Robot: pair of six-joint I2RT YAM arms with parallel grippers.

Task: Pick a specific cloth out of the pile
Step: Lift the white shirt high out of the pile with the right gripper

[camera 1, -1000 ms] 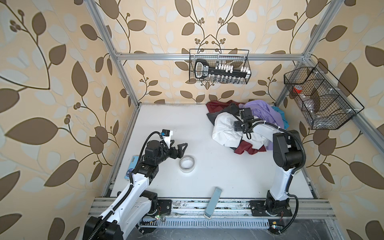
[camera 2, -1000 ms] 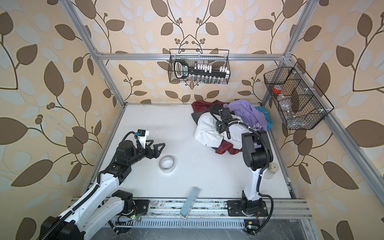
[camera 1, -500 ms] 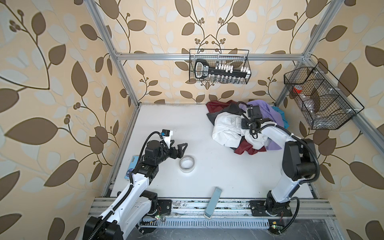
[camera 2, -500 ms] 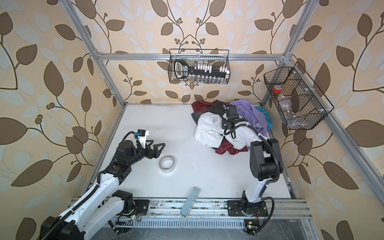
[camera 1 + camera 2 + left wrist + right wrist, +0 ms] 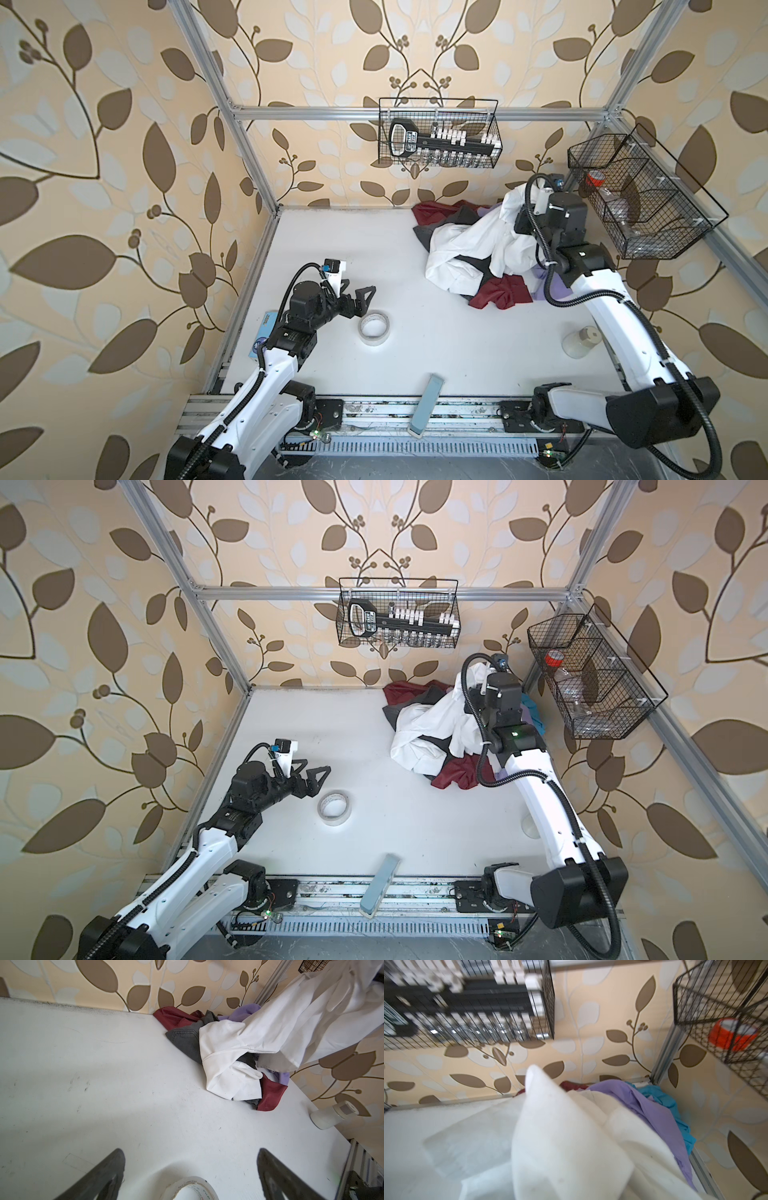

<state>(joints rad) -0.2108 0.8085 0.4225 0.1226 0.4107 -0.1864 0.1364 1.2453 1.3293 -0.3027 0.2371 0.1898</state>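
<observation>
The white table [image 5: 374, 257] filled the floor of the framed cell. The pile [image 5: 498, 293] sat in its far right corner: a maroon garment [image 5: 174, 1018] and a dark grey one [image 5: 185, 1041] spread towards the far edge, and in the right wrist view a lavender garment [image 5: 654, 1109] and a bright blue one [image 5: 675, 1103] lay against the corner post.

The cloth [image 5: 469, 241], plain white, was the largest piece there. Its lower folds rested on the pile and on the table just beside it, while one part rose in a taut peak above the heap. The right gripper [image 5: 521, 205] was at that peak, buried in the fabric. Its jaws were hidden in every view, yet they were closed down tight with the cloth pinched between them, and white folds filled most of the right wrist view.

Two wire baskets hung off the table: one on the back wall [image 5: 438, 133], one on the right wall [image 5: 640, 208].

The left gripper [image 5: 358, 294] hovered near the left edge, jaws spread wide and holding nothing, well apart from the pile. A tape roll [image 5: 374, 328] lay flat just beside it. A grey-blue bar [image 5: 426, 405] rested across the near edge. A small white bottle [image 5: 579, 341] lay near the right edge.
</observation>
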